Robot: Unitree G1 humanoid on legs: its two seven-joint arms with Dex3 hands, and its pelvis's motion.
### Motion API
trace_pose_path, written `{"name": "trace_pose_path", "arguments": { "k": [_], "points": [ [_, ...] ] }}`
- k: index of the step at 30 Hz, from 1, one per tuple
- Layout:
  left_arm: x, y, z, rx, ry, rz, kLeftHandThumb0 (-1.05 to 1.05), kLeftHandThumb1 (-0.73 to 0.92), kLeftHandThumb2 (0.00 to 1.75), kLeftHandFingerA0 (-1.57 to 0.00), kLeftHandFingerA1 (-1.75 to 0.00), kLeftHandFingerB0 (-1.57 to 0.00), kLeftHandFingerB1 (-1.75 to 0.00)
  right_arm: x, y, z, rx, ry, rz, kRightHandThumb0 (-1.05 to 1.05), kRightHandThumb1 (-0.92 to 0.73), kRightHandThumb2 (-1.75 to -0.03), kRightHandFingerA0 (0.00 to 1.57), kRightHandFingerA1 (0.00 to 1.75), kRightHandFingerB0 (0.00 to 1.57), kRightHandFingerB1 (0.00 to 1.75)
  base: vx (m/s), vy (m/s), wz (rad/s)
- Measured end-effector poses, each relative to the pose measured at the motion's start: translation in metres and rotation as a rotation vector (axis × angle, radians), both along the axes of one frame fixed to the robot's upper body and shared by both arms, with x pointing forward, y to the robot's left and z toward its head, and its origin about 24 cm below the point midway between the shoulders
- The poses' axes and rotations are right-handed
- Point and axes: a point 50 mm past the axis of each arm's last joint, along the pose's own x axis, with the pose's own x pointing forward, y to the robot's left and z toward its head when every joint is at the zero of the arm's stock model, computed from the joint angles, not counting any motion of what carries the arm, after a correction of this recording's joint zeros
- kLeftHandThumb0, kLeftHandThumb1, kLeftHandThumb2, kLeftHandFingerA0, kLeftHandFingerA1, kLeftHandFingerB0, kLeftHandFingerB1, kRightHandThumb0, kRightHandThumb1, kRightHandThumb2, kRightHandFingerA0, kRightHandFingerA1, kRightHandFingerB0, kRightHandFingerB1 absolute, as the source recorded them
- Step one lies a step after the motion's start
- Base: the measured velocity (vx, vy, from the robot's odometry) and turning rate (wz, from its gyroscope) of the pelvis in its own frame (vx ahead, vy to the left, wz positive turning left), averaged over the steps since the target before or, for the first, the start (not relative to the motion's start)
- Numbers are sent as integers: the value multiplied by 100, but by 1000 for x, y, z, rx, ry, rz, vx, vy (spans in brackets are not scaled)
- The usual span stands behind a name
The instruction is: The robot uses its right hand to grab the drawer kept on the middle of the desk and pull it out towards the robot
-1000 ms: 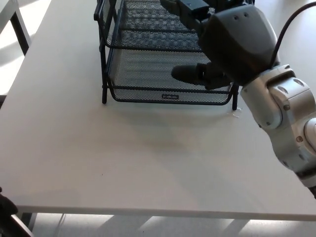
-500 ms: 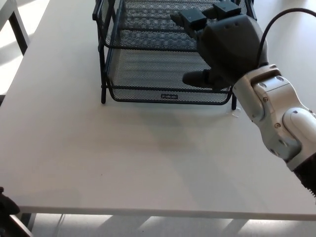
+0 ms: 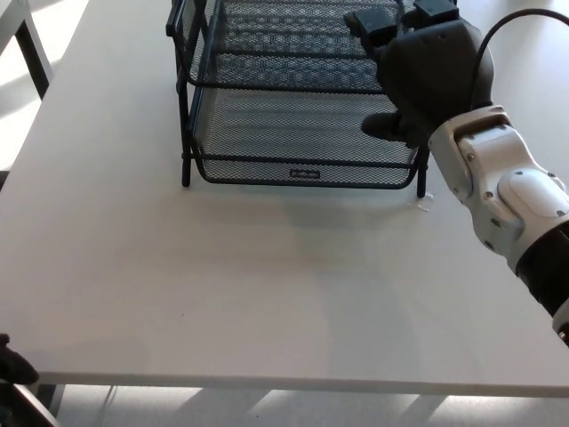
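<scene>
Drifted rightward, right hand (image 3: 427,76) hovers over drawer (image 3: 302,142), seemingly open.

Bright, even daylight washes the white desk (image 3: 267,285). Soft shadows fall just below the right hand (image 3: 427,76) and the mesh drawer (image 3: 302,133). Focus is sharp, glare mild.

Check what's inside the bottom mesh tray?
The visible part of the bottom mesh tray shows only bare mesh. Its right rear corner is covered by the right hand, and the tier above screens the back, so those parts cannot be checked.
</scene>
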Motion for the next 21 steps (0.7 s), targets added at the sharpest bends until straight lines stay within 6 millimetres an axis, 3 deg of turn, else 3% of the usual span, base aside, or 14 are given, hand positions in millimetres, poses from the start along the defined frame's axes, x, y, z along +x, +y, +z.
{"name": "trace_pose_path", "arguments": {
  "k": [1,2,5,6,7,8,10,11,13,14,17,18,20,21],
  "points": [
    [1,0,0,0,-2,-1,-32,54,56,-81,-90,-80,-62,1,-1,-1,-5,-4,-6,-63,-57,-57,47,56,23,43,0,0,0],
    [1,0,1,0,-4,-2,-33,55,56,-80,-92,-79,-62,2,-2,-1,-8,-9,-8,-69,-44,-83,54,66,26,53,0,0,0],
    [3,-1,3,1,-10,-7,-30,54,56,-81,-89,-80,-61,4,-5,-3,-18,-25,-9,-69,-46,-84,58,69,28,55,0,0,0],
    [4,-1,3,1,-11,-9,-31,54,56,-81,-88,-80,-60,4,-5,-3,-24,-29,-8,-59,-55,-57,65,63,38,47,0,0,0],
    [5,-1,4,2,-13,-11,-30,54,56,-81,-89,-81,-61,5,-6,-4,-34,-34,-4,-57,-53,-56,71,64,45,46,0,0,0],
    [5,-1,4,2,-14,-12,-30,54,56,-80,-86,-81,-60,6,-6,-4,-38,-36,-2,-59,-50,-57,81,86,57,48,0,0,0],
    [7,-2,6,2,-20,-17,-30,54,56,-80,-86,-81,-60,6,-6,-4,-44,-51,10,-59,-50,-57,81,86,57,48,0,0,0],
    [8,-2,7,3,-23,-18,-30,53,56,-81,-87,-80,-60,6,-6,-4,-46,-58,16,-56,-51,-56,87,98,62,49,0,0,0],
    [9,-2,7,3,-26,-19,-30,53,56,-81,-87,-81,-61,6,-6,-3,-53,-78,32,-52,-50,-56,90,101,65,49,0,0,0],
    [9,-2,8,3,-27,-19,-31,54,56,-82,-87,-81,-61,6,-5,-2,-56,-89,40,-41,-51,-55,99,136,80,51,0,0,0],
    [11,-2,9,3,-33,-22,-30,54,56,-81,-86,-82,-61,5,-4,-2,-69,-119,69,-39,-52,-55,97,139,85,52,0,0,0],
    [11,-3,9,3,-33,-22,-30,54,57,-81,-87,-81,-61,5,-3,-3,-73,-124,77,-53,-35,-79,101,127,90,68,0,0,0],
    [11,-3,9,3,-31,-25,-30,55,56,-81,-87,-81,-61,4,-3,-5,-78,-140,94,-55,-36,-80,100,129,87,68,0,0,0],
    [11,-3,9,4,-30,-25,-30,54,56,-81,-88,-80,-62,4,-4,-5,-79,-149,102,-45,-51,-60,84,147,95,62,0,0,0]
  ]
}}
